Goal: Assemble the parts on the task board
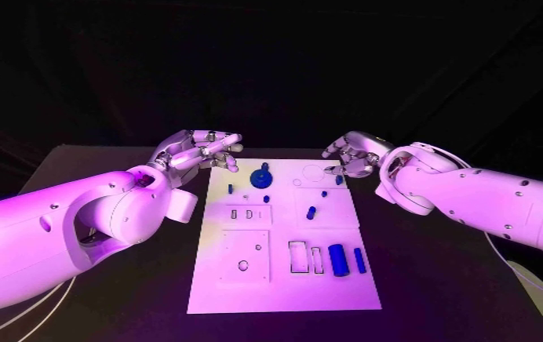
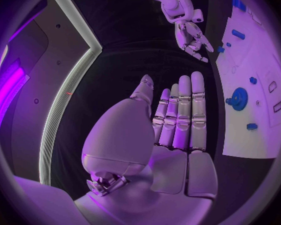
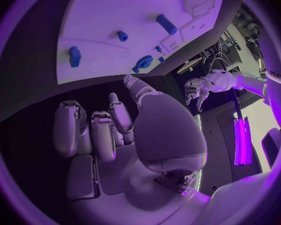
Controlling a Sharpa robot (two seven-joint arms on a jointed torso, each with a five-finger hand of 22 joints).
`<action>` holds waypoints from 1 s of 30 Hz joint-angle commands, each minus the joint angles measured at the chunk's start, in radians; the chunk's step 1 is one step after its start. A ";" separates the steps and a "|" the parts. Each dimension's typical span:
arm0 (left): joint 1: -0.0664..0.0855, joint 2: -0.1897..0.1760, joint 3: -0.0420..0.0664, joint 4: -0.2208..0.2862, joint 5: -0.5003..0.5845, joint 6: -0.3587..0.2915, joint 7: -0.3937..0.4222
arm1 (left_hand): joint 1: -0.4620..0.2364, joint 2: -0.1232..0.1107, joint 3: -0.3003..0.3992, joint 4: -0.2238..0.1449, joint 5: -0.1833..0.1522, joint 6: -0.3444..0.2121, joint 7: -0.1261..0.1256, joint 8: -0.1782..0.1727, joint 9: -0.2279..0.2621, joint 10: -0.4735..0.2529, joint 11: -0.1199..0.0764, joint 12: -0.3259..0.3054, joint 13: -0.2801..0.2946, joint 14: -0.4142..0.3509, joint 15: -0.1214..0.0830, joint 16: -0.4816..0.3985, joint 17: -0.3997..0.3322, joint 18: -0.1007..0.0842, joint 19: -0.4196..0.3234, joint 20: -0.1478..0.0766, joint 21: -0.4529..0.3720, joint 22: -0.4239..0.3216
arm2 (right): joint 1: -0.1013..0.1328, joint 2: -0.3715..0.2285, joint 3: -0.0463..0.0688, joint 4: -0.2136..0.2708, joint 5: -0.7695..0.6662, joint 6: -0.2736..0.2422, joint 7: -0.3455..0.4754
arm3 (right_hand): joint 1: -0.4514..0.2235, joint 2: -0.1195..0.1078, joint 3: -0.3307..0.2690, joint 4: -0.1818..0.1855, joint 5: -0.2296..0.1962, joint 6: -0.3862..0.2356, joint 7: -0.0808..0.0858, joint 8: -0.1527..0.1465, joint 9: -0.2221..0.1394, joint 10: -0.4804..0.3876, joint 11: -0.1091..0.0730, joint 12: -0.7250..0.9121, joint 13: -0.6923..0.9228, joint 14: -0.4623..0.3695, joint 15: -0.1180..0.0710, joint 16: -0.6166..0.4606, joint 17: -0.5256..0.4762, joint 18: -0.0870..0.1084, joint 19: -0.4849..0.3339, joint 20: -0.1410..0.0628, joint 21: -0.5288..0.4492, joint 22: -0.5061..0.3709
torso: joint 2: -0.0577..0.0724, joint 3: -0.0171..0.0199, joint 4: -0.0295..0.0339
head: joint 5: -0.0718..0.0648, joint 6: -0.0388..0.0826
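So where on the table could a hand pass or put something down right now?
Bare black table runs down both long sides of the task board, wider on the near half. The board's near strip, below the blue cylinder and recesses, is also free. It is crowded at the far end, where the left hand and right hand flank the blue gear.

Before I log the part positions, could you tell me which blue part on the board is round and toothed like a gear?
The blue gear at the far end of the task board, nearest the left hand; the other blue parts are small pegs or plain cylinders.
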 commanded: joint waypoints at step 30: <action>0.001 0.010 0.000 -0.021 0.002 0.034 0.008 | -0.003 0.014 -0.012 -0.015 -0.003 0.007 0.006 -0.008 0.001 -0.005 0.005 -0.006 0.004 -0.025 0.006 -0.041 -0.018 0.009 -0.057 0.011 -0.033 -0.020 | -0.062 0.019 0.000 -0.160 0.043 0.066 0.101 | 0.018 -0.006 -0.002 -0.017 0.023 -0.014 -0.001 -0.007 0.001 -0.009 0.001 -0.005 0.001 0.086 0.006 -0.004 0.186 -0.003 -0.011 -0.002 -0.011 0.029 | 0.006 0.0153 -0.0013 | -0.005 -0.009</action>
